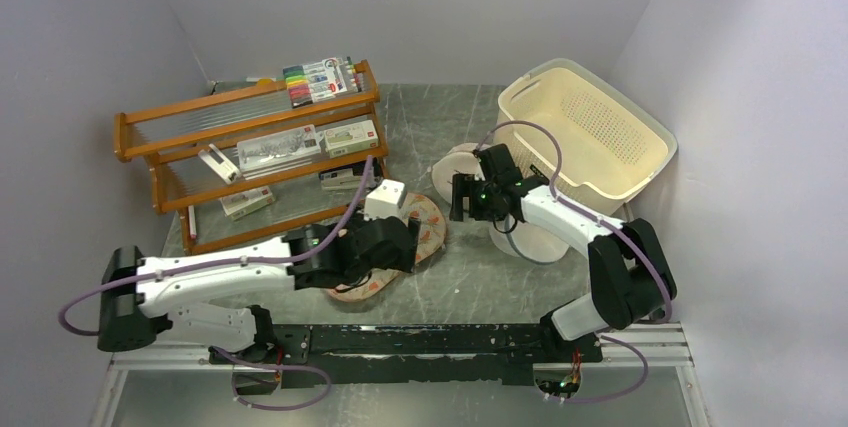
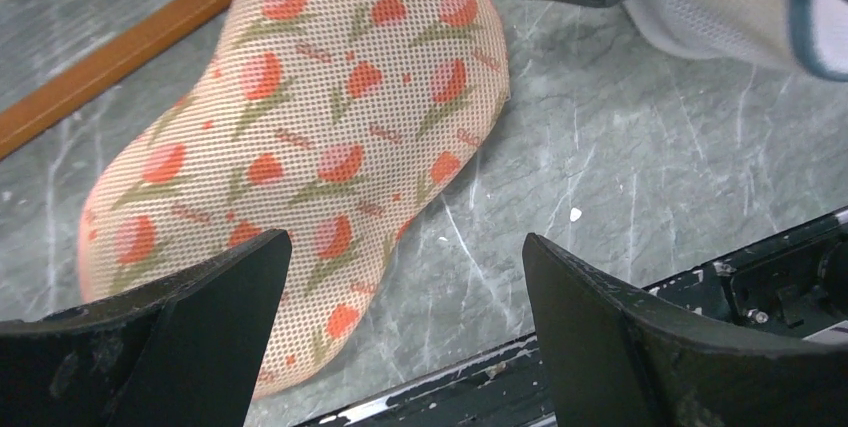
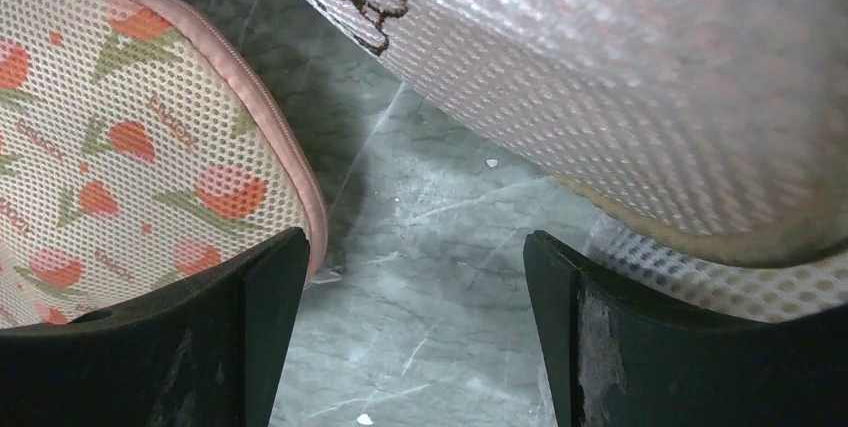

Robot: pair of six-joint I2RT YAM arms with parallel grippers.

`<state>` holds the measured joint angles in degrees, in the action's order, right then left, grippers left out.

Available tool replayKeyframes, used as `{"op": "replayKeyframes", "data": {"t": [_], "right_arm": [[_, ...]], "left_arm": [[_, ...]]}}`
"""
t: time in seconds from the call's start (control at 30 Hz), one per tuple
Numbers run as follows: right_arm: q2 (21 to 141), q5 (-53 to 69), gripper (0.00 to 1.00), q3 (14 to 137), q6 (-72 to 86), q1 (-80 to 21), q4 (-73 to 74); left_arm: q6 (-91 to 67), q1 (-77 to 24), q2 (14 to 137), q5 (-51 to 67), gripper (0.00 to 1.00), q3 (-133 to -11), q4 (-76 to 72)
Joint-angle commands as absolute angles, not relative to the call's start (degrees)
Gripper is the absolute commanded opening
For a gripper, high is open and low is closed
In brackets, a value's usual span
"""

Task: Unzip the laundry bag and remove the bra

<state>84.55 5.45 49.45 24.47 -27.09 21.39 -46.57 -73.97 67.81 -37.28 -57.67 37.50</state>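
The laundry bag is a flat cream-peach mesh case with red-orange flowers and pink zip edging. It lies shut on the grey table, partly hidden under my left arm in the top view. It fills much of the left half of the left wrist view, and one lobe shows in the right wrist view. My left gripper is open and empty well above its near lobe. My right gripper is open and empty over bare table, beside the bag's pink edge. The bra is hidden.
A round pale dome bag with a black drawing lies just behind my right gripper. A white dome bag with a blue rim lies beside it. A cream laundry basket stands back right, an orange wooden rack back left.
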Motion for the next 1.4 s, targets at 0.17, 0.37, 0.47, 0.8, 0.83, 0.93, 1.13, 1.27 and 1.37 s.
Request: {"op": "replayKeyframes", "data": {"t": [0.17, 0.37, 0.47, 0.8, 0.83, 0.93, 1.13, 1.27, 1.37], "right_arm": [[84.9, 19.2, 0.79, 50.6, 21.0, -27.3, 16.1], [90.6, 20.9, 0.74, 53.5, 21.8, -27.9, 13.4], [93.3, 21.1, 0.71, 54.6, 22.4, -30.3, 12.7], [89.5, 27.5, 0.65, 46.4, 27.4, -34.1, 5.8], [88.7, 29.6, 0.65, 44.9, 28.5, -34.3, 3.7], [85.0, 27.8, 0.65, 42.8, 29.3, -35.0, 3.1], [74.6, 10.7, 0.78, 44.6, 25.1, -34.9, 11.7], [69.5, 4.3, 0.80, 44.0, 23.4, -34.7, 13.7], [65.3, -0.4, 0.80, 43.3, 23.5, -34.8, 14.9]], "left_arm": [[-44.4, -69.3, 73.6, -21.5, 0.98, -53.2, 24.1], [-47.4, -65.5, 74.2, -11.2, 0.98, -45.8, 17.5], [-48.5, -65.2, 75.2, -7.1, 0.98, -43.7, 14.6], [-52.9, -55.6, 69.3, -8.7, 0.98, -35.4, 19.4], [-52.4, -54.6, 68.1, -8.9, 0.98, -35.0, 20.1], [-49.2, -53.8, 65.3, -10.1, 0.98, -35.9, 22.3], [-40.9, -53.9, 62.0, -3.4, 0.98, -37.2, 17.7], [-34.0, -54.7, 61.8, 0.4, 0.98, -38.4, 12.7], [-26.9, -58.2, 65.5, -5.0, 0.98, -42.6, 13.8]]}}
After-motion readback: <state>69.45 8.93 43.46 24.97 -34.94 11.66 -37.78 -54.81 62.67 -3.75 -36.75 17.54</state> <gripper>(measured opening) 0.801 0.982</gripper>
